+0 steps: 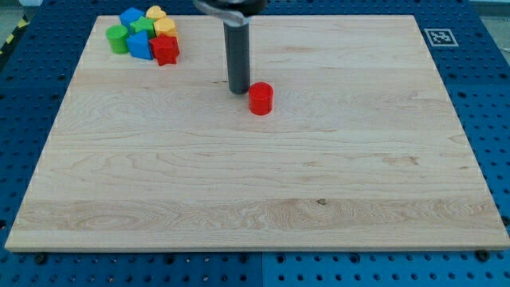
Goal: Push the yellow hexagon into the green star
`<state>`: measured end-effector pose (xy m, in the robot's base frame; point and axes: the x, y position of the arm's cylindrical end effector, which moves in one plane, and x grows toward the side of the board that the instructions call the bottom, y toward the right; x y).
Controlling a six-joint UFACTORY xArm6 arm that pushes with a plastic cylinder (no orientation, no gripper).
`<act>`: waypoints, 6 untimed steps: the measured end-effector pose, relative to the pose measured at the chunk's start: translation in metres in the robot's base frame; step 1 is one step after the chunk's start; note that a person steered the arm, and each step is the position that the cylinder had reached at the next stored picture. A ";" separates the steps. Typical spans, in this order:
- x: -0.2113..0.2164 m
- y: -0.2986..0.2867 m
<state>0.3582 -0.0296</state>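
Note:
The yellow hexagon (pixel 165 27) sits in a tight cluster of blocks at the view's top left, touching the green star (pixel 142 25) on its left. My tip (pixel 237 90) stands on the board near the top centre, well to the right of that cluster. It is just left of a red cylinder (pixel 260 99), close to it or touching it.
The cluster also holds a blue block (pixel 131 16), a second yellow block (pixel 155 13), a green cylinder (pixel 118 37), a blue block (pixel 140 45) and a red block (pixel 166 49). The wooden board (pixel 255 199) lies on a blue pegboard with a marker tag (pixel 439 37) at the top right.

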 end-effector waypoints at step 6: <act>-0.165 -0.034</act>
